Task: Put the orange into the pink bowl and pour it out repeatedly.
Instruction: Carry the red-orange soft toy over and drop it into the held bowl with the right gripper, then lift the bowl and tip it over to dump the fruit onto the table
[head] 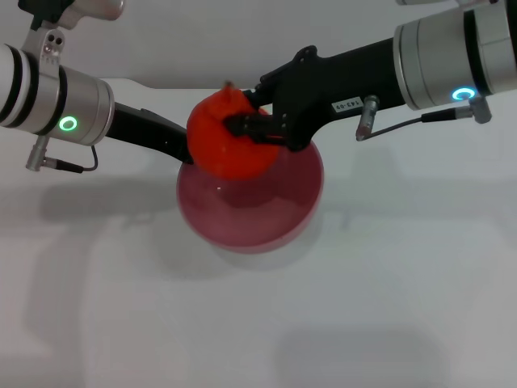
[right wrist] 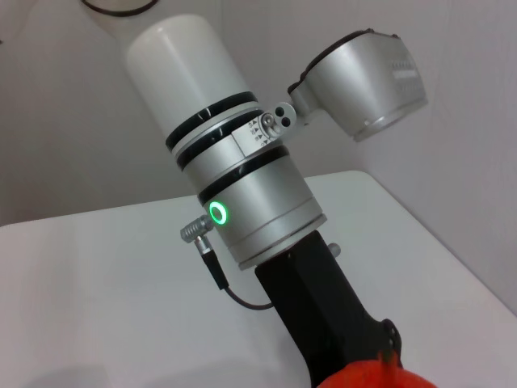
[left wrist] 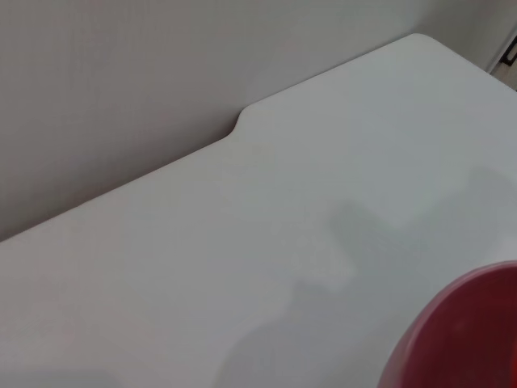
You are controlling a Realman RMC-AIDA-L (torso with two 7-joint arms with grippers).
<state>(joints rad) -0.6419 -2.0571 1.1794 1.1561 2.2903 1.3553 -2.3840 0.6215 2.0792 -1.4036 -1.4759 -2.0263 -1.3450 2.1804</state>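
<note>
Head view: right gripper [head: 257, 129] comes in from 2 o'clock, black fingers closed onto the orange [head: 230, 137], holding it in the air over the 11 o'clock part of the pink bowl [head: 266, 214]; the orange hides the bowl's far-left rim and part of the inside; short stem nub just visible at the orange's 12 o'clock; left gripper [head: 187, 155] reaches in from 9 o'clock, its tip at the bowl's 10 o'clock rim and tucked behind the orange, so cannot tell how its jaws stand or whether it grips the rim; both forearms cut off by the picture edges; bowl is in the air above the white table [head: 258, 323], which has shadows around the bowl; left wrist view shows only a slice of the pink bowl [left wrist: 464, 335] cut off at the corner, plus the bare white table [left wrist: 242, 242] and wall, no fingers, no orange; right wrist view shows the left arm [right wrist: 242, 210] with its green ring light, and just the top of the orange [right wrist: 367, 378] cut off at the edge; bowl not seen there, own fingers not seen.
</note>
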